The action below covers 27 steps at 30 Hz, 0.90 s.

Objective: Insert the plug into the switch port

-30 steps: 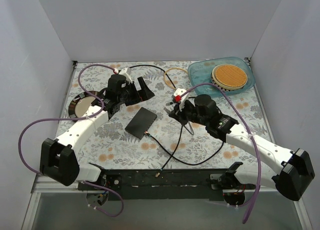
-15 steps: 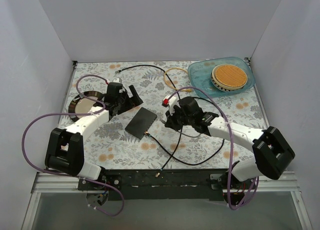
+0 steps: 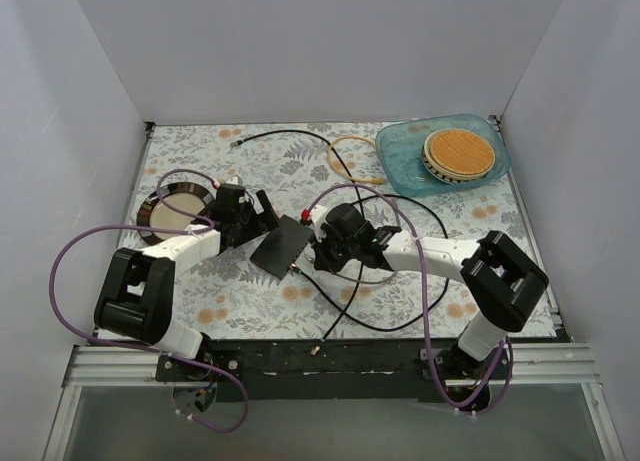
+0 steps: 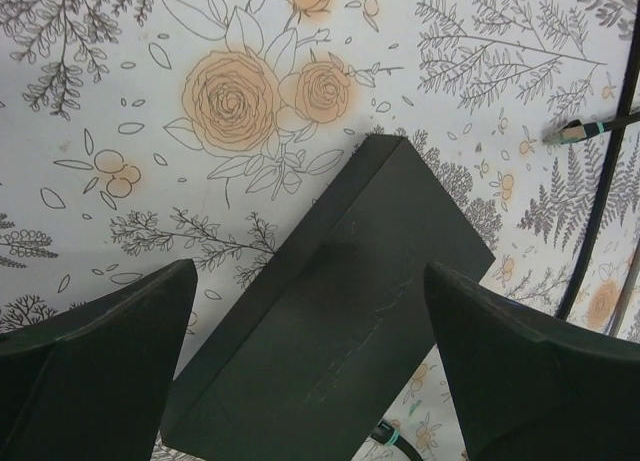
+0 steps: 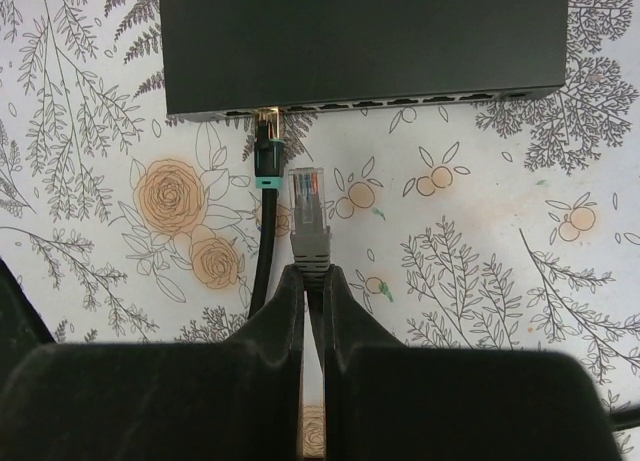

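R pincer (image 5: 312,281) grips plug (image 5: 308,206); switch port (image 5: 300,107) just ahead, on box (image 5: 360,41) edge. L pincer (image 4: 310,271) wide open, empty.

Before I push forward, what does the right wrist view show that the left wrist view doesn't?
Only right wrist: the switch port row, a black cable already seated near its left end, and the gray plug pinched in the right fingers, aimed at the ports but short of them. Only left wrist: the open left fingers framing the switch's top, and a loose plug end on the floral cloth. Both: the black switch and the cloth.
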### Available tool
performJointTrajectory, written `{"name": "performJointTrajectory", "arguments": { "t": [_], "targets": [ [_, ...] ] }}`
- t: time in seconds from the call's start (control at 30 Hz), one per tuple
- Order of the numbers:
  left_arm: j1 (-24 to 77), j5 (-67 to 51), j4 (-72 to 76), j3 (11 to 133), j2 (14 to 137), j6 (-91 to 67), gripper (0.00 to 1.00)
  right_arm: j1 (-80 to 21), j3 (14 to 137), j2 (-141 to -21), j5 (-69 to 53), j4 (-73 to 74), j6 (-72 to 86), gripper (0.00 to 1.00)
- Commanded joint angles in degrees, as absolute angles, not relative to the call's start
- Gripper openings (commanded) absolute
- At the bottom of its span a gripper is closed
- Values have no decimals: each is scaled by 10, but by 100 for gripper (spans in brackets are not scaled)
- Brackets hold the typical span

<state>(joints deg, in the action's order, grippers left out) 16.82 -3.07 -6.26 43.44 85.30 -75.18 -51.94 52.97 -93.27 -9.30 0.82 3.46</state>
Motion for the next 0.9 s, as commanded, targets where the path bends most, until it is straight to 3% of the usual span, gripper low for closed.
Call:
{"name": "performJointTrajectory", "arguments": {
  "t": [0.0,0.23,0.87],
  "targets": [
    [166,-49,-17,410,834,-739,96,-534,583,-958,-65,26,71,1],
    [165,-57,-3,396,838,-727,85,-549,620,-1005,-36,63,69,1],
    [165,-125,37,377,854,-706,74,-551,646,-1056,-28,74,76,1]
  ]
}}
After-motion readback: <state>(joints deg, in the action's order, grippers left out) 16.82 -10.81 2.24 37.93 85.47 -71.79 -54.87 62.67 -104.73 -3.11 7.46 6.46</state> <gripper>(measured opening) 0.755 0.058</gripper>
